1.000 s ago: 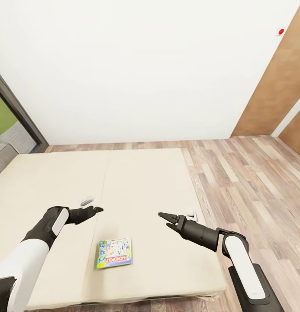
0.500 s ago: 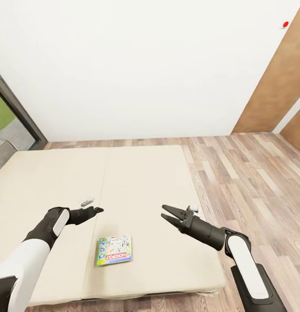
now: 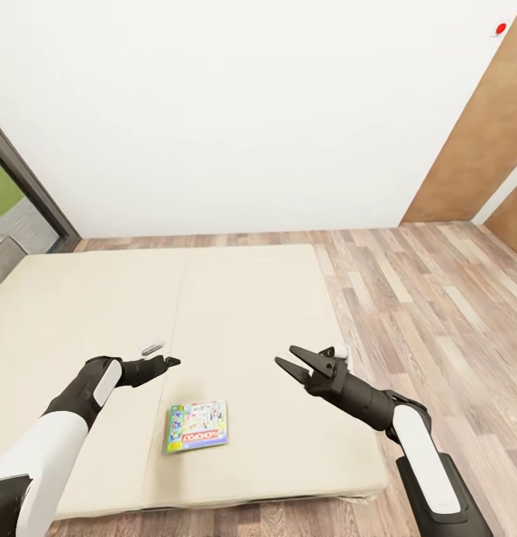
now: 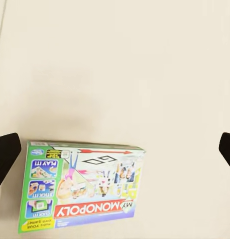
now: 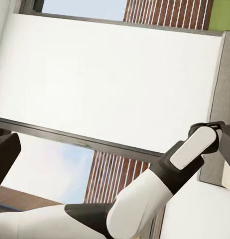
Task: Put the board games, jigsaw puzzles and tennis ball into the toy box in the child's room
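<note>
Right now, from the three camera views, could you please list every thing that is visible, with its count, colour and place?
Monopoly board game: one, green-edged colourful box, lying flat on the bed near its front edge, between the two arms.
Bed: one, beige sheet, spanning the lower left and middle of the head view.
Small object: one, white-grey, fixed to the left hand; what it is I cannot tell.
Floor: wood planks, right of the bed.
Wall: white, behind the bed.
Door: brown wood, far right.
Window frame: dark grey, far left.
Left hand: black, open, over the bed.
Right hand: black, open, over the bed.
</note>
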`<state>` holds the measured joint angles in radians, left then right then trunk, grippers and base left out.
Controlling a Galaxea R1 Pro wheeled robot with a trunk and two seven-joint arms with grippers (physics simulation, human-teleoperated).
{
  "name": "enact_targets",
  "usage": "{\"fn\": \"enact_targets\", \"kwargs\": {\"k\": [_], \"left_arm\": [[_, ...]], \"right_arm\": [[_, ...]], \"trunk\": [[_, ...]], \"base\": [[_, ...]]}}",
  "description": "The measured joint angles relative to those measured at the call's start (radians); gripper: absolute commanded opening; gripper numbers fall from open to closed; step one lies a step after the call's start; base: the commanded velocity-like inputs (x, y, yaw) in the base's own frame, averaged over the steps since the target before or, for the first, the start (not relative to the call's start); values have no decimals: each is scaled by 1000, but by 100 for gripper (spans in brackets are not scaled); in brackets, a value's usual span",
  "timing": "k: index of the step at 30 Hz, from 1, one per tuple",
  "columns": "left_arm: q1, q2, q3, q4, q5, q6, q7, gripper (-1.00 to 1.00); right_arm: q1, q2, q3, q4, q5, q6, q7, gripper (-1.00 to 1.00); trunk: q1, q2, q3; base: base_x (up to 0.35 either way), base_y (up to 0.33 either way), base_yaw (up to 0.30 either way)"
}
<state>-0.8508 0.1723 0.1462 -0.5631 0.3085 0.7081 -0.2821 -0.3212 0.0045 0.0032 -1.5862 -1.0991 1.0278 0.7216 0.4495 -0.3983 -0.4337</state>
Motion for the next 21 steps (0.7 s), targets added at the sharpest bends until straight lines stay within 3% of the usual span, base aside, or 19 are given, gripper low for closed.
{"fn": "enact_targets", "kwargs": {"k": [5, 12, 21], "left_arm": [[0, 0, 0, 0, 0, 0, 0, 100], [0, 1, 0, 0, 0, 1, -1, 100], [0, 2, -2, 0, 0, 0, 0, 100]], "right_arm": [[0, 3, -1, -1, 2, -1, -12, 100], [0, 5, -6, 0, 0, -1, -97, 100], [0, 9, -4, 1, 0, -2, -118, 100]], "trunk": [[0, 0, -8], [0, 0, -20], [0, 0, -35]], "base": [[0, 0, 0], [0, 0, 0], [0, 0, 0]]}}
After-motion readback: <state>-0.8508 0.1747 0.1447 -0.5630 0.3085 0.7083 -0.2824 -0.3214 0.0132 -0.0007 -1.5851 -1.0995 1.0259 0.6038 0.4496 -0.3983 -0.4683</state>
